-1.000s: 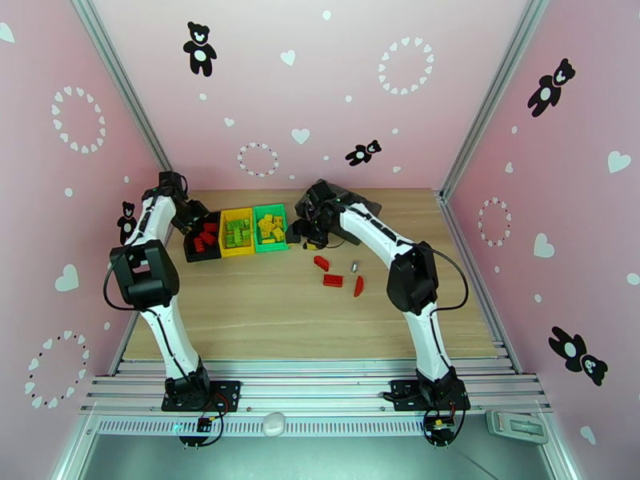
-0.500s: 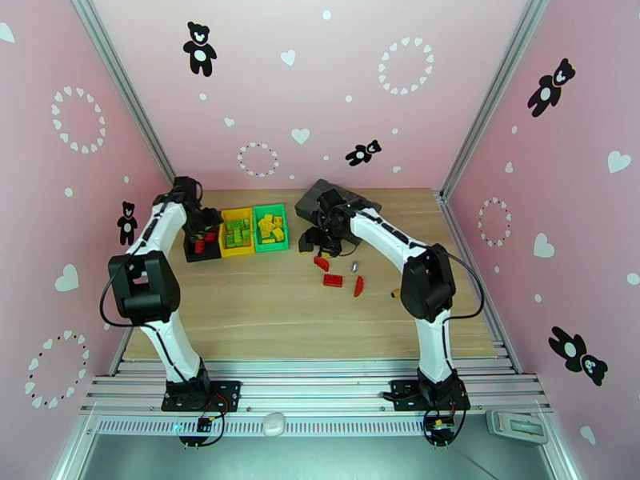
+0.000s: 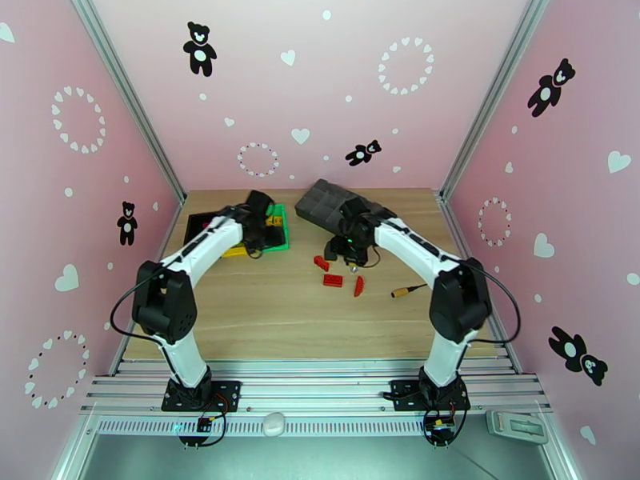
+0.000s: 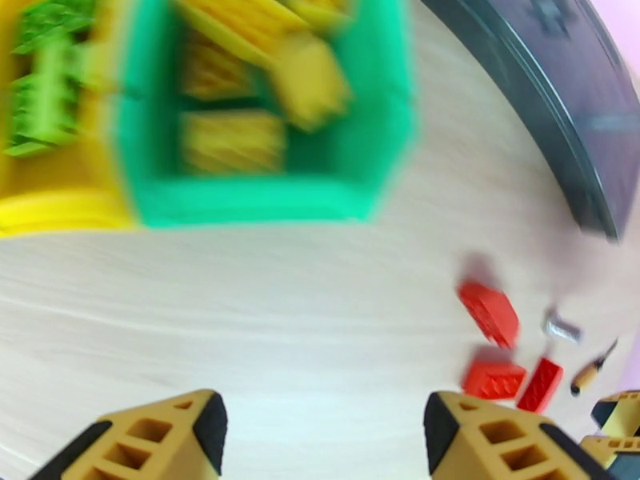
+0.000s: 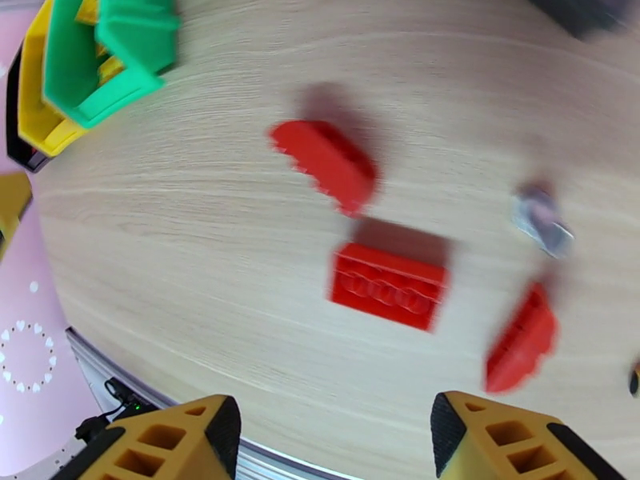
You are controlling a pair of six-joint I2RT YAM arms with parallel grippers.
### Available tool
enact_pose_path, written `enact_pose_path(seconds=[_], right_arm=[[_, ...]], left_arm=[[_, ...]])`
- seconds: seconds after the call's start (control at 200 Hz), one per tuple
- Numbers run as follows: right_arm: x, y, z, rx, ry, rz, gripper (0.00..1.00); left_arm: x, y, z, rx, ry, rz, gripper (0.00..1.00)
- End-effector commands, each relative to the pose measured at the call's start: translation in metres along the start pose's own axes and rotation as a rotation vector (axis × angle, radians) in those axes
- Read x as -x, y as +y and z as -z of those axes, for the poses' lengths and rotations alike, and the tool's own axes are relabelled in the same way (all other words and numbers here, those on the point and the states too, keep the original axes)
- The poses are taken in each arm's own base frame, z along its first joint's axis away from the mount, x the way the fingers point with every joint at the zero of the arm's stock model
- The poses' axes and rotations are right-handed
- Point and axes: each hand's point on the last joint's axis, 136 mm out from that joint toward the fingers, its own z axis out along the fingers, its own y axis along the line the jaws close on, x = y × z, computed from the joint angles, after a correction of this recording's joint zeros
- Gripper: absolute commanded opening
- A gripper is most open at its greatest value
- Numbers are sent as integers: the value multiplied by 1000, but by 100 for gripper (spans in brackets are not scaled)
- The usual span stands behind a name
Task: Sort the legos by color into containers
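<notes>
My left fingers (image 4: pixel 160 435) have swung from the black bin (image 3: pixel 196 227) to the green bin (image 4: pixel 264 208). My right fingers (image 5: pixel 172 442) have slid over three red legos (image 5: pixel 390 286) lying loose on the wood-grain counter (image 3: pixel 280 314). Both pairs stand apart, empty. I judge these glossy, studded bricks are the last to sort, bound for black.

3 red legos (image 5: pixel 390 284) are lying loose in a close cluster, well apart from the bins, to their right in top view. Green bin (image 4: pixel 264 202) is holding yellow legos (image 4: pixel 232 142). Yellow bin (image 4: pixel 56 210), touching its left side, is holding lime legos (image 4: pixel 44 114). Black bin (image 3: pixel 196 230) is sitting leftmost.
</notes>
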Motion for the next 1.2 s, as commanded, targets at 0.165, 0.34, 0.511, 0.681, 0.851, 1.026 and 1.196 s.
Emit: enact_pose_path(seconds=[0.165,0.34,0.511,0.681,0.851,1.026,1.196], right_arm=[[-24,-30,29,-51,-72,-48,69],[-37,-39,36,-59,-87,-66,70],[-45,-45,42,-64,-102,-74,70],[-49,-48,44,-64,-106,-81,70],[-49,-47,43,-57,-106,-87,70],[-46,-44,43,-43,-109,-91,70],[-45,-43,42,-41,-111,-94,70]], left_arm=[[-42,-47,-43,3,163,75,73],[-58,-74,-60,-28,220,101,74],[-67,-95,-74,-48,250,99,74],[-65,-104,-88,-26,244,87,74],[-55,-109,-103,7,240,63,74],[-55,-107,-117,64,251,22,70],[-59,-101,-121,101,252,-15,61]])
